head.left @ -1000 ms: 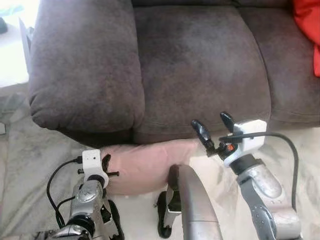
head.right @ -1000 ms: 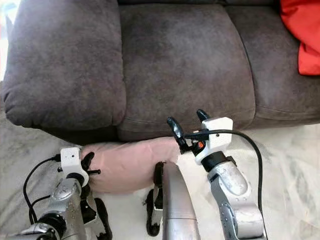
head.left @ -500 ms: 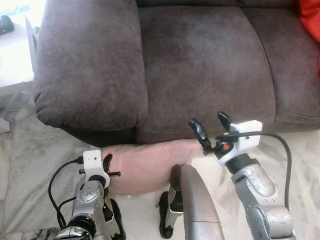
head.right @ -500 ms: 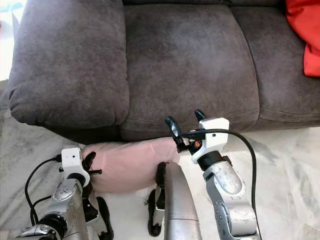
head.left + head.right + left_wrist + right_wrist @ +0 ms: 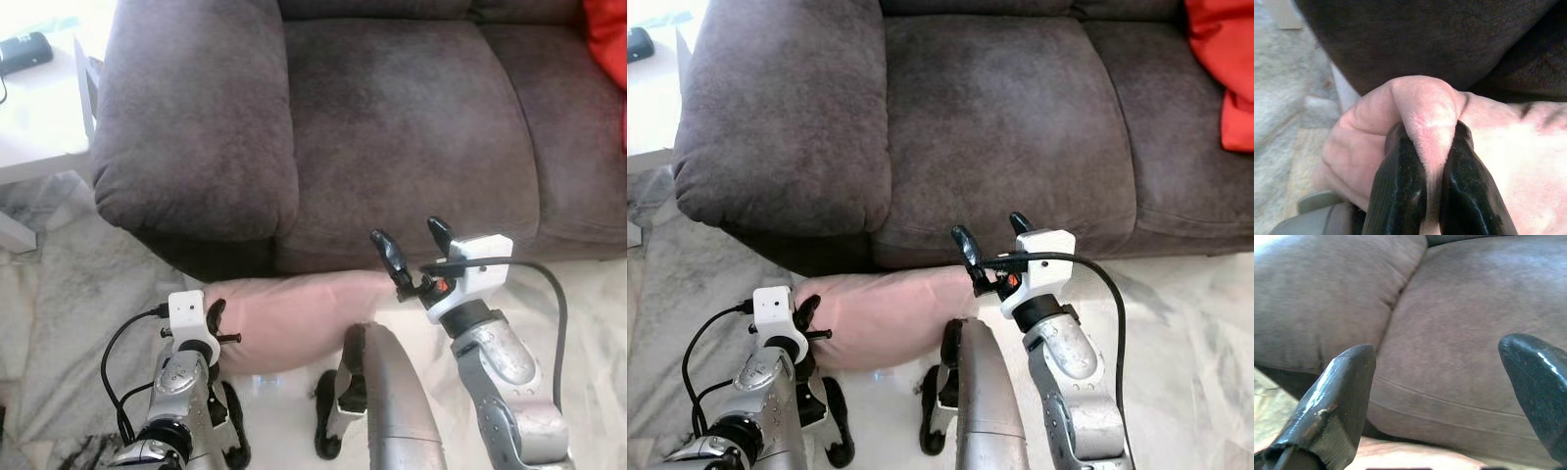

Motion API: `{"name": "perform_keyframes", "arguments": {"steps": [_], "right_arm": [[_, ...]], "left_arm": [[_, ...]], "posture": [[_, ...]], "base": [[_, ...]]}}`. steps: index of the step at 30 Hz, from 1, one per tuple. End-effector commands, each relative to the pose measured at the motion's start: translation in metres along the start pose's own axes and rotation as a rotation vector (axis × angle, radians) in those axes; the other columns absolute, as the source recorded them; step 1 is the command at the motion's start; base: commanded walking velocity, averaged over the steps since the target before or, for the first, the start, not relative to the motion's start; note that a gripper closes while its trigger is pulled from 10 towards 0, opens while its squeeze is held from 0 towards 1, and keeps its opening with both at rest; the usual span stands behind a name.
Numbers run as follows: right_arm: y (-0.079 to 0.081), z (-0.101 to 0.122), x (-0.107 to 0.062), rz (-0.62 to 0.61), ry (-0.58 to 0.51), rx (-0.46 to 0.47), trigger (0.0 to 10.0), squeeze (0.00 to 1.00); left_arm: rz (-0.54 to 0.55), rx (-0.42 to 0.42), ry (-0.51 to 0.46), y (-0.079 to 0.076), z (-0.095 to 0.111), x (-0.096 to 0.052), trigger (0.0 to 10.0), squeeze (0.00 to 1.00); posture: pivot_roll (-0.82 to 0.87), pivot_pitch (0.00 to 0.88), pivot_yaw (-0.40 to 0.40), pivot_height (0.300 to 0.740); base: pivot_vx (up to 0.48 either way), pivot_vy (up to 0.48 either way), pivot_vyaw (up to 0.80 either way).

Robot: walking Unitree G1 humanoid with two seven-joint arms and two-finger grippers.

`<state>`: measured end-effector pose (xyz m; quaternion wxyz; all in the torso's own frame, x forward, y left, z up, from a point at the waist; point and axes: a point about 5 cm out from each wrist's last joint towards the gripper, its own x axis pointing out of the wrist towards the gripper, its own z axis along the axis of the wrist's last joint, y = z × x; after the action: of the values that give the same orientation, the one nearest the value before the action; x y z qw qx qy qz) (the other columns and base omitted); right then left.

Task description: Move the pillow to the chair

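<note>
The left gripper is clamped on a pinched fold at one end of the pink pillow, which lies low against the base of the brown sofa, so it can be dragged clear. The right gripper, fingers spread, hovers above the pillow's other end (probably ready to steady it). Beyond, a red cushion and a white surface sit aside.

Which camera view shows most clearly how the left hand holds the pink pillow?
The left wrist view: the left hand is shut on a pinched fold of the pink pillow. In both eye views that grip is small and seen from above, at the pillow's left end. The right wrist view shows a pink strip of the pillow.
</note>
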<state>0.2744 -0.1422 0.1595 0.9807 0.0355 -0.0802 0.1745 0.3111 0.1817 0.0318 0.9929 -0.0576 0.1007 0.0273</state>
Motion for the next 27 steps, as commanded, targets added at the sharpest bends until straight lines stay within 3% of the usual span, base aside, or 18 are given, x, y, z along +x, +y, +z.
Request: {"name": "perform_keyframes", "arguments": {"steps": [1,17,27], "right_arm": [[-0.003,-0.008,-0.004,-0.015,0.030,0.002,10.0,0.00],[-0.003,-0.015,0.004,-0.017,0.031,0.006,10.0,0.00],[-0.011,-0.018,0.015,-0.032,0.017,-0.015,10.0,0.00]], "left_arm": [[0.035,-0.021,0.040,0.007,-0.012,-0.007,10.0,0.00],[0.030,-0.016,0.022,0.008,-0.004,-0.002,10.0,0.00],[0.026,-0.014,-0.007,0.009,0.008,0.004,10.0,0.00]], "posture": [[-0.10,0.366,-0.076,0.542],[-0.08,0.327,-0.065,0.542],[-0.07,0.242,-0.051,0.542]], "base": [[-0.281,0.000,0.00],[-0.280,0.000,0.00],[-0.284,0.000,0.00]]}}
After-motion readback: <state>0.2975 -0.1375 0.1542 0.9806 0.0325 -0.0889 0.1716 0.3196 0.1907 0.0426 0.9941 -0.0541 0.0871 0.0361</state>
